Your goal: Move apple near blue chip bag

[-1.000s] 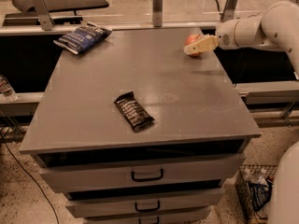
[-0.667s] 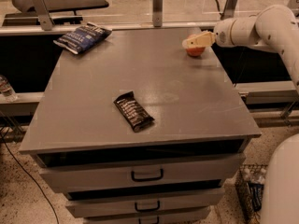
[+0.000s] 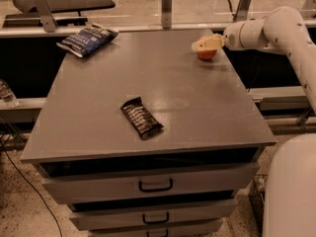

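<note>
The small red-orange apple (image 3: 208, 55) sits on the grey tabletop (image 3: 197, 107) near its far right corner. My gripper (image 3: 206, 44) comes in from the right on the white arm (image 3: 276, 28) and is right over the apple, covering its top. The dark blue chip bag (image 3: 87, 39) lies flat at the far left corner of the table, well apart from the apple.
A black-brown wrapped snack bar (image 3: 141, 117) lies mid-table toward the front. Drawers with handles (image 3: 155, 185) are below the tabletop. A rail with metal posts (image 3: 167, 6) runs behind the table. A water bottle (image 3: 6, 93) stands at the left.
The gripper has shifted slightly left at the far right corner, and more of the apple now shows beneath it. The chip bag and snack bar have not moved.
</note>
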Controlling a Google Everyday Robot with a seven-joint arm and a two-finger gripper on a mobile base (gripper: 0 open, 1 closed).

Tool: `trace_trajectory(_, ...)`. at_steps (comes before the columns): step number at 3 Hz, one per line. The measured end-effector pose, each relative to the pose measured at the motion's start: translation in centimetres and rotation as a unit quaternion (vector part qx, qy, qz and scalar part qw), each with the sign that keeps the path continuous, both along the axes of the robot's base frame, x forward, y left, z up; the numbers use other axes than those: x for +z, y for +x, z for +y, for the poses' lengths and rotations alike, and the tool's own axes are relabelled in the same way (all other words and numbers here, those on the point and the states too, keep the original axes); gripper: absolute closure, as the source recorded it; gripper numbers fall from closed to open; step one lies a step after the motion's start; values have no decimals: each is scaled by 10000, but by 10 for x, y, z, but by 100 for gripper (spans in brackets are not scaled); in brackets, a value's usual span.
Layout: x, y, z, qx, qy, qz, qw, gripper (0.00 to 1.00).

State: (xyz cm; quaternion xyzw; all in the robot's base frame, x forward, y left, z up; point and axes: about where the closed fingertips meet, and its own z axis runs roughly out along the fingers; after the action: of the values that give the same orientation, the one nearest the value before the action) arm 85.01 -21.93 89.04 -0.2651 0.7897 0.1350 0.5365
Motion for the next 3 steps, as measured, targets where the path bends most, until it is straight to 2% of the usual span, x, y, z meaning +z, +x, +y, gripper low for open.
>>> trace_trajectory(1,-20,1,2,15,-54,348,9994,2)
trace_trajectory(2,-30,-1,6,77,-70,545,9985,23)
trace_trajectory(3,-31,-4,7,134,-101,594,9981,47)
